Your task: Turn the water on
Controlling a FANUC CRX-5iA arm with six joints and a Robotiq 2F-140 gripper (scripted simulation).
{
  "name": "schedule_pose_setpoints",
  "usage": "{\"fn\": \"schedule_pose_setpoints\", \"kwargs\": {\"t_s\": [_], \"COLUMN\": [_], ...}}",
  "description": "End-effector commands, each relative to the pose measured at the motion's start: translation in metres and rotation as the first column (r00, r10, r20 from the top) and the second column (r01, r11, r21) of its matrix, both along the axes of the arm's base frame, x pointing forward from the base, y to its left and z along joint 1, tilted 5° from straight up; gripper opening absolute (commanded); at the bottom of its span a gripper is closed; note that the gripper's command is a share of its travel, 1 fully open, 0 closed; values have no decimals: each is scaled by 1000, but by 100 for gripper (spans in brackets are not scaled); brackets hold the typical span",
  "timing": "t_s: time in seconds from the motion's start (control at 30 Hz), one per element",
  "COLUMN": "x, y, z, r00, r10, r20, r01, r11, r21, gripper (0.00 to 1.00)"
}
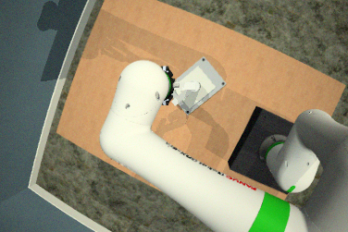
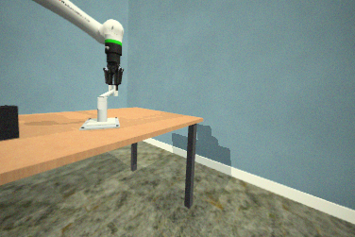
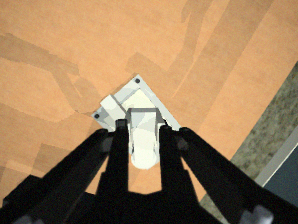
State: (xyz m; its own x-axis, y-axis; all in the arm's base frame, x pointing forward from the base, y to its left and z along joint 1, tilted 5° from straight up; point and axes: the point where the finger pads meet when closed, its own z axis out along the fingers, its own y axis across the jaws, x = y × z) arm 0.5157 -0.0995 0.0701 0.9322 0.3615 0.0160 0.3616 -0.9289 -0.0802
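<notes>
A white tap (image 2: 101, 109) stands upright on a grey base plate (image 2: 101, 126) on the wooden table; the plate also shows in the top view (image 1: 202, 84). Its white lever (image 2: 109, 93) slants upward away from the post. My gripper (image 2: 113, 85) hangs straight down over the lever's outer end and is shut on it. In the wrist view the two black fingers press both sides of the lever (image 3: 143, 140), with the gripper's fingertips above the base plate (image 3: 132, 97). In the top view my arm covers most of the gripper; the lever (image 1: 185, 88) shows beside it.
The robot's black pedestal (image 1: 262, 144) sits at one end of the table, also showing at the left edge of the side view (image 2: 8, 122). Blue walls stand close behind the table. The table edge lies to the right in the wrist view (image 3: 250, 145).
</notes>
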Motion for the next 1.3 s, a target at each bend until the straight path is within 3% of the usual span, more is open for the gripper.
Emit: {"fn": "schedule_pose_setpoints", "kwargs": {"t_s": [0.0,0.87,0.9,1.27], "x": [0,0,0,0], "y": [0,0,0,0], "z": [0,0,0,0], "r00": [1000,1000,1000,1000], "r10": [0,0,0,0], "r20": [0,0,0,0], "r01": [0,0,0,0], "r11": [1000,1000,1000,1000], "r21": [0,0,0,0], "gripper": [0,0,40,40]}}
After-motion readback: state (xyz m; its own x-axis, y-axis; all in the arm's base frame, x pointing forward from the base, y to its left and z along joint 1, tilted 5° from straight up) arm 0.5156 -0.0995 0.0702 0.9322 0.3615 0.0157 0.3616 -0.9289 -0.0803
